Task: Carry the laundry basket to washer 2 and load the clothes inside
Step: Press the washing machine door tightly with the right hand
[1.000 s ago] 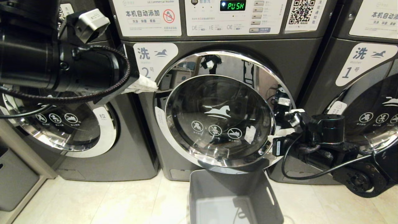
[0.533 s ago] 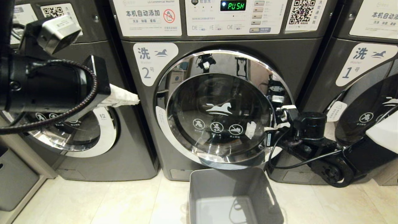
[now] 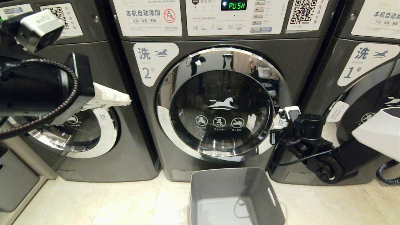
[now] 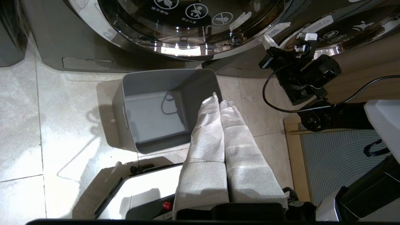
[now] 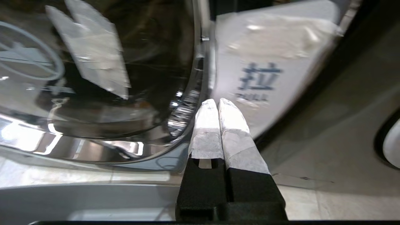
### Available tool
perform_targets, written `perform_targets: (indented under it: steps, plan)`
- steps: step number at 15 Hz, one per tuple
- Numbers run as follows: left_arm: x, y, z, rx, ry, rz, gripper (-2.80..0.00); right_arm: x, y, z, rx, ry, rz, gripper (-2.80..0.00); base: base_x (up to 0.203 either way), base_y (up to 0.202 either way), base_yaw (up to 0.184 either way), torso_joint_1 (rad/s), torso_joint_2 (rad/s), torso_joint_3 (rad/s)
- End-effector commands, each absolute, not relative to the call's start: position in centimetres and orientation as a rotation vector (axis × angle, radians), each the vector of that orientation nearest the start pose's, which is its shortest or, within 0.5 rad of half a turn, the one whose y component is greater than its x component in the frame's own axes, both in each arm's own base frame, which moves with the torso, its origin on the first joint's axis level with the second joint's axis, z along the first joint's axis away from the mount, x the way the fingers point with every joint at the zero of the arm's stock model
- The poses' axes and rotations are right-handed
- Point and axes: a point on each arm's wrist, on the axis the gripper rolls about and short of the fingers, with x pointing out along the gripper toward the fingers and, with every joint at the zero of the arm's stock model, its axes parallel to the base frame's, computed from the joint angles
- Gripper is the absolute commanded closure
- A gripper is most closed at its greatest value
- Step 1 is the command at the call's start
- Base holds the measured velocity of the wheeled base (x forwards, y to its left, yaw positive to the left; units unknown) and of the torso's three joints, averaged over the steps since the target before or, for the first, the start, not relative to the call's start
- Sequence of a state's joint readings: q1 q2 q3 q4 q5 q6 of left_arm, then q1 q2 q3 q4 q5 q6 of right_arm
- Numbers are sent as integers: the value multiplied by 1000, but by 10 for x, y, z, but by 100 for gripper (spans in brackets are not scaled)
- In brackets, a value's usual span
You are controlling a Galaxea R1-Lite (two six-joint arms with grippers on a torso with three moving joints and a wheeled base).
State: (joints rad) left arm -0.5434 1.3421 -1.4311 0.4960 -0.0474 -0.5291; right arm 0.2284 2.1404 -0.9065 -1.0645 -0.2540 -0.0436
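Laundry room, pale tiled floor point(image 3: 109, 203); a row of dark grey front-load machines fills the wall ahead. Washer 2 point(image 3: 218, 93) stands centre, its white label with the numeral at upper left of the door, display reading PUSH. Its round chrome-rimmed door point(image 3: 220, 106) stands slightly ajar, as far as the head view shows. The machine labelled 1 point(image 3: 365, 78) stands to its right; a third machine point(image 3: 93, 125) to its left.

The laundry basket point(image 3: 234, 197) sits on the floor directly before washer 2, just beside its base. I see only bare grey bottom and walls inside — in the left wrist view too point(image 4: 162, 106). The clothes show in none of the views.

My right gripper point(image 5: 217, 104) is low at the right edge of washer 2's door, both wrapped fingers pressed together with nothing between them. Their tips lie at the chrome rim, beside the white pull label point(image 5: 259, 78); whether they touch the rim I cannot tell. In the head view this gripper point(image 3: 276, 125) shows at the door's right side.

My left gripper point(image 3: 125, 99) is raised well left of the door, in front of the third machine — fingers likewise closed together and empty, pointing toward washer 2. From its wrist, the basket shows ahead and below.
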Motion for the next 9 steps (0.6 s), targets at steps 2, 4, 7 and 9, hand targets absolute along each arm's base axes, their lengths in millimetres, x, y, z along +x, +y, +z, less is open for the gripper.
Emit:
perform_targets:
  steps: [2,4,7,9]
  plan:
    - [164,-101,343,-409,543,-460,0,385,78,98,-79,147,-37,0,0,0,0,0,0,0]
    - [164,-101,342,-407,541,-451,0,389,78,107,-67,78,-42,0,0,0,0,0,0,0]
    - [164,-100,343,-406,535,-443,0,398,77,110,-55,41,-54,0,0,0,0,0,0,0]
    - [161,-98,344,-408,529,-445,0,404,77,110,-53,-5,-89,0,0,0,0,0,0,0]
